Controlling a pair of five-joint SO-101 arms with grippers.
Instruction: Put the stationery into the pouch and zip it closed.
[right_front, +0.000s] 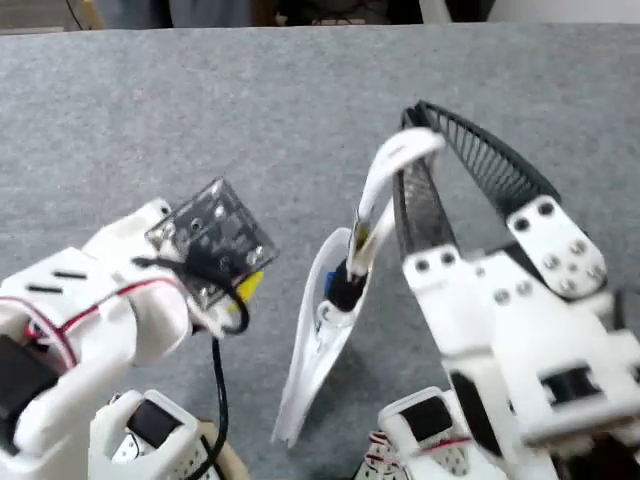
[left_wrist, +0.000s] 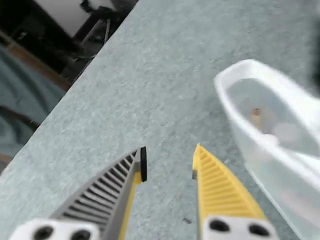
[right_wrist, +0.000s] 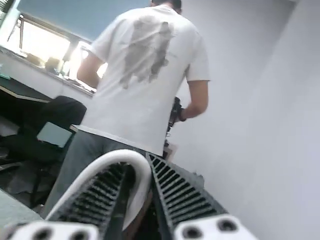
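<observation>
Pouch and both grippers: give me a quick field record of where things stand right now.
pouch: translucent white, lower end on the table, upper end lifted
items: dark and blue shapes show through the pouch wall; cannot tell which stationery
right gripper: shut on the pouch's upper rim, raised above the table
left gripper: open, empty, over the table beside the pouch
table: grey fabric-like surface

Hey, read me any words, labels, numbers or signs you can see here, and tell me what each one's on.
No text can be read.
Red marks on an arm base: too blurred to tell if they are print.
The pouch and the table carry no print that shows.
</observation>
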